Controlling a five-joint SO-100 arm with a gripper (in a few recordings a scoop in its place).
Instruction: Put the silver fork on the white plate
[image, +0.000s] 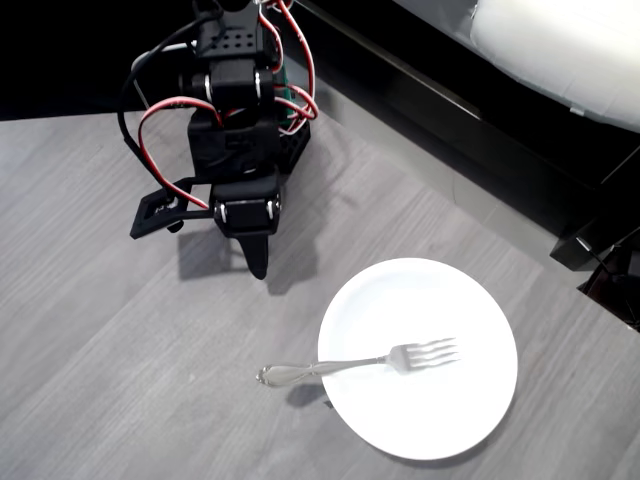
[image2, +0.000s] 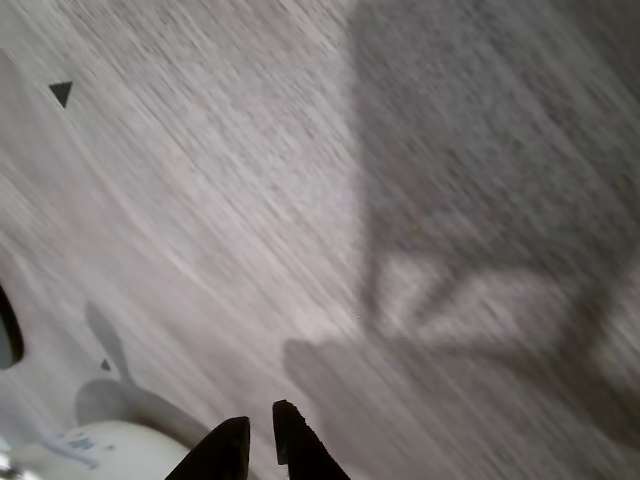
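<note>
The white plate (image: 418, 400) rests on the grey wood table at the lower right of the overhead view. Across it lies the silver fork (image: 360, 364): its tines are on the plate's middle, pointing right, and its ornate handle end sticks out past the left rim above the table. My gripper (image: 258, 268) hangs from the black arm up and to the left of the plate, well apart from the fork. In the wrist view my gripper (image2: 258, 425) is shut with nothing between its dark fingertips, over bare table.
The arm's base with red wires (image: 245, 100) stands at the table's back edge. A black ledge (image: 450, 110) runs diagonally behind the table, with a white cushion (image: 570, 50) beyond it. A dark object (image: 615, 285) sits at the right edge.
</note>
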